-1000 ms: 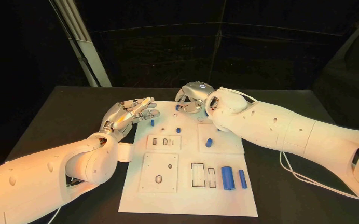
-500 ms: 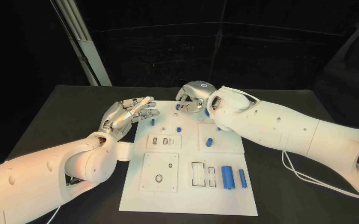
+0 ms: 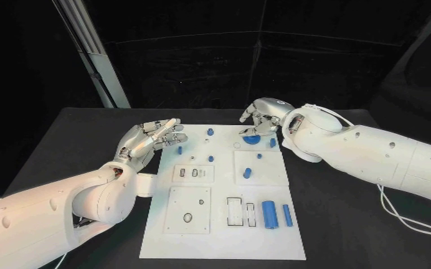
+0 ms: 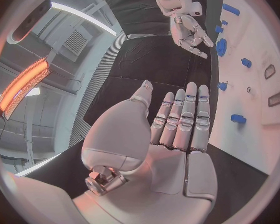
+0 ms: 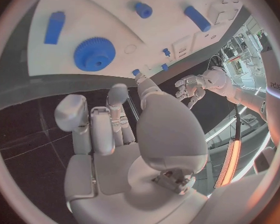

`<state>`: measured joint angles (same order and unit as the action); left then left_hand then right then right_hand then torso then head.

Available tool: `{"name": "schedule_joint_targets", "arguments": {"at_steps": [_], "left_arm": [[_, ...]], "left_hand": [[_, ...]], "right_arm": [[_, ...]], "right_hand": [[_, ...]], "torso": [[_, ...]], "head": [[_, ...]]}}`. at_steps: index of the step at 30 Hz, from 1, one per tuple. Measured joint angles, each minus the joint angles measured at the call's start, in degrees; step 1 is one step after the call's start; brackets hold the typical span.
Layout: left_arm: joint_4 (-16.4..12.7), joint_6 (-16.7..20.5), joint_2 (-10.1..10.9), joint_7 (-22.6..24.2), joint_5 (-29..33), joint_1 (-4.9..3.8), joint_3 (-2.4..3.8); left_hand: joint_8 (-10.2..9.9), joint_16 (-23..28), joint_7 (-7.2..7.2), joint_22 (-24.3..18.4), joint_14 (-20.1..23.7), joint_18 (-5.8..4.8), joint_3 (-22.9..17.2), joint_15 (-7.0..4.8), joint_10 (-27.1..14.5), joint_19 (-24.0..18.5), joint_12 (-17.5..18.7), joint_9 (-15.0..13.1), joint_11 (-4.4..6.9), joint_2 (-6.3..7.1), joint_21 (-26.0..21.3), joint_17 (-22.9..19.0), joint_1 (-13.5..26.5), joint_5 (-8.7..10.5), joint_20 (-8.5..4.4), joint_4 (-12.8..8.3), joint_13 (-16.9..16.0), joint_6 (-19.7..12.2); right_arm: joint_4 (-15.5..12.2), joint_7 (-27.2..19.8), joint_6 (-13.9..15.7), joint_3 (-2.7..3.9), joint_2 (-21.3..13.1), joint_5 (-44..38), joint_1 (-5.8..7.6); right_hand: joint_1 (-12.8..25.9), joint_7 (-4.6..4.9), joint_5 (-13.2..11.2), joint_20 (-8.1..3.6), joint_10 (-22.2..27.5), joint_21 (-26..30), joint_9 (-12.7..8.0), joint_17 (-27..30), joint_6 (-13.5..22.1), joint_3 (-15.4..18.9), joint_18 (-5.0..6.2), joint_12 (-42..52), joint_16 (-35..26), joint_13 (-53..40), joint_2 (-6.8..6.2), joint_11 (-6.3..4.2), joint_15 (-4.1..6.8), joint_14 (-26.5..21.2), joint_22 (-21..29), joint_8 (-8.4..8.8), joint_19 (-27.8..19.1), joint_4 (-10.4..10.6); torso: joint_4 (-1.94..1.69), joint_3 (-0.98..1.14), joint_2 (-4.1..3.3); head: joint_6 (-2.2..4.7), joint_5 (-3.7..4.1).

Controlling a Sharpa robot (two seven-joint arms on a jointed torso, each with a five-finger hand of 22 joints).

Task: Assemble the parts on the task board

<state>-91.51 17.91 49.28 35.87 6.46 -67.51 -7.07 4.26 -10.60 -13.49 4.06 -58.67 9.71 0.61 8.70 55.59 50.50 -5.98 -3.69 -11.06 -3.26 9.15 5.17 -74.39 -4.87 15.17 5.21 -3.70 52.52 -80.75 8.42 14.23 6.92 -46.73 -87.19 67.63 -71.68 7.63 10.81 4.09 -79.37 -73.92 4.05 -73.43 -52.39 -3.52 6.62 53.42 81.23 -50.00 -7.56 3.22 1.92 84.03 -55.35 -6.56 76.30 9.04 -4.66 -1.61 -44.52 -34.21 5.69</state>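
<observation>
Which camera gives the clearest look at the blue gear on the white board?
The right wrist view: the blue gear lies flat on the white board, unobstructed, with its teeth and centre hub plain. In the head view the gear is partly behind the right hand. The left wrist view shows it small and edge-on.

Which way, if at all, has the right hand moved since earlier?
Yes. Against the task board, the right hand has shifted from the far edge's middle toward its far right corner.

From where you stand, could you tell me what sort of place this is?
Probably a robotics lab test bench: a black table walled by dark curtains, a white task board with small blue parts, and two open robot hands, left and right.
</observation>
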Motion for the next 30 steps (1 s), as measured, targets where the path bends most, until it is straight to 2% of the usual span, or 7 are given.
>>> {"name": "schedule_joint_targets", "arguments": {"at_steps": [2, 5, 9, 13, 22, 25, 30], "left_arm": [[-0.03, 0.0, -0.01, 0.0, 0.0, -0.01, 0.0], [-0.05, -0.01, -0.09, -0.02, 0.0, -0.01, 0.0], [-0.08, -0.04, -0.22, -0.05, 0.0, -0.01, 0.0], [-0.04, -0.06, -0.28, -0.09, 0.0, -0.01, 0.0], [0.09, -0.14, -0.39, -0.17, 0.01, -0.01, 0.0], [0.15, -0.17, -0.4, -0.2, 0.01, -0.01, 0.0], [0.21, -0.25, -0.45, -0.26, 0.01, -0.01, 0.0]], "left_hand": [[0.0, 0.22, 0.0, 0.0, 0.0, 0.0, 0.17, 0.0, 0.0, 0.0, 0.0, 0.0, 0.0, 0.0, 0.0, 0.0, 0.0, 0.0, 0.0, -0.17, 0.0, 0.0], [0.0, 0.22, 0.0, 0.0, 0.0, 0.0, 0.16, 0.0, 0.0, 0.0, 0.0, 0.0, 0.0, 0.0, 0.0, 0.0, 0.0, 0.0, 0.0, -0.16, 0.0, 0.0], [0.0, 0.22, 0.0, 0.01, 0.0, 0.0, 0.16, 0.0, 0.0, 0.0, 0.0, 0.0, 0.0, 0.0, 0.0, 0.0, 0.0, 0.0, 0.0, -0.16, 0.0, 0.0], [0.0, 0.22, 0.0, 0.01, 0.0, 0.0, 0.16, 0.0, 0.0, 0.0, 0.0, 0.0, 0.0, 0.0, 0.0, 0.01, 0.0, 0.0, 0.0, -0.16, 0.0, 0.0], [0.0, 0.22, 0.0, 0.01, 0.0, 0.0, 0.16, 0.0, 0.0, 0.0, 0.0, 0.0, 0.0, 0.0, 0.0, 0.01, 0.0, 0.0, 0.0, -0.16, 0.0, 0.0], [0.0, 0.22, 0.0, 0.01, 0.0, 0.0, 0.16, 0.0, 0.0, 0.0, 0.0, 0.0, 0.0, 0.0, 0.0, 0.01, 0.0, 0.0, 0.0, -0.16, 0.0, 0.0], [0.0, 0.22, 0.0, 0.01, 0.0, 0.0, 0.16, 0.0, 0.0, 0.0, 0.0, 0.0, 0.0, 0.0, 0.0, 0.01, 0.0, 0.0, 0.0, -0.16, 0.0, 0.0]], "right_arm": [[-0.2, 0.94, -0.83, 0.0, -0.65, 0.64, 0.0], [-0.18, 2.33, -2.18, 0.0, -1.18, 1.16, 0.0], [0.48, 3.63, -3.58, -0.02, -1.24, 1.29, 0.0], [1.42, 4.51, -4.59, -0.02, -0.84, 1.27, 0.0], [3.28, 5.54, -6.43, -0.03, 0.51, 1.15, 0.0], [3.57, 5.57, -6.98, -0.03, 0.98, 1.01, 0.0], [3.9, 5.52, -7.75, -0.03, 1.65, 0.52, -0.01]], "right_hand": [[-1.97, 0.52, 0.0, 0.54, 0.01, -1.49, 0.0, -1.29, 0.98, 2.34, 0.01, 9.15, 1.48, -9.89, 0.29, 0.06, -0.44, 0.0, -2.42, -0.63, 0.53, 2.34], [-4.15, 1.18, 0.0, 0.92, -0.9, -3.03, 0.0, -1.53, 2.0, 4.45, 0.0, 16.07, 2.82, -17.62, 0.09, 0.37, -0.5, -0.08, -4.92, -1.21, 0.92, 5.18], [-5.27, 1.34, 0.22, 1.01, -1.94, -3.93, -0.07, -1.52, 2.99, 5.17, -0.88, 19.46, 3.43, -21.47, -0.14, 0.59, -0.82, -0.01, -6.63, -1.41, 1.43, 6.66], [-5.96, 1.52, 0.22, 1.22, -2.14, -4.35, -0.07, -1.52, 3.39, 5.38, -0.88, 20.86, 3.77, -23.05, -0.23, 0.56, -0.91, -0.09, -7.5, -1.65, 1.64, 6.88], [-6.81, 1.53, 1.05, 1.24, -2.98, -5.03, -0.07, -1.51, 3.8, 5.22, -0.87, 22.72, 4.14, -24.91, 0.57, 0.78, -0.9, -0.09, -8.69, -1.92, 2.05, 7.03], [-6.84, 1.53, 1.34, 1.33, -3.87, -5.68, -0.07, -1.51, 3.8, 5.22, -0.87, 24.44, 4.69, -24.95, 0.6, 0.47, -0.9, -0.09, -9.77, -2.48, 2.55, 7.03], [-7.36, 1.22, 1.92, 1.33, -4.27, -5.95, 0.0, -1.51, 3.49, 5.22, -0.87, 25.63, 4.96, -24.94, 1.12, 0.47, -0.9, -0.09, -10.63, -2.91, 2.55, 7.03]], "torso": [[0.12, 0.02, 0.09], [0.26, 0.03, 0.16], [0.27, 0.06, 0.21], [0.21, 0.03, 0.22], [0.09, -0.07, 0.21], [0.08, -0.08, 0.21], [0.04, -0.11, 0.21]], "head": [[0.01, 0.09], [-0.07, 0.16], [-0.09, 0.47], [-0.09, 0.63], [-0.3, 0.64], [-0.43, 0.64], [-0.7, 0.62]]}}
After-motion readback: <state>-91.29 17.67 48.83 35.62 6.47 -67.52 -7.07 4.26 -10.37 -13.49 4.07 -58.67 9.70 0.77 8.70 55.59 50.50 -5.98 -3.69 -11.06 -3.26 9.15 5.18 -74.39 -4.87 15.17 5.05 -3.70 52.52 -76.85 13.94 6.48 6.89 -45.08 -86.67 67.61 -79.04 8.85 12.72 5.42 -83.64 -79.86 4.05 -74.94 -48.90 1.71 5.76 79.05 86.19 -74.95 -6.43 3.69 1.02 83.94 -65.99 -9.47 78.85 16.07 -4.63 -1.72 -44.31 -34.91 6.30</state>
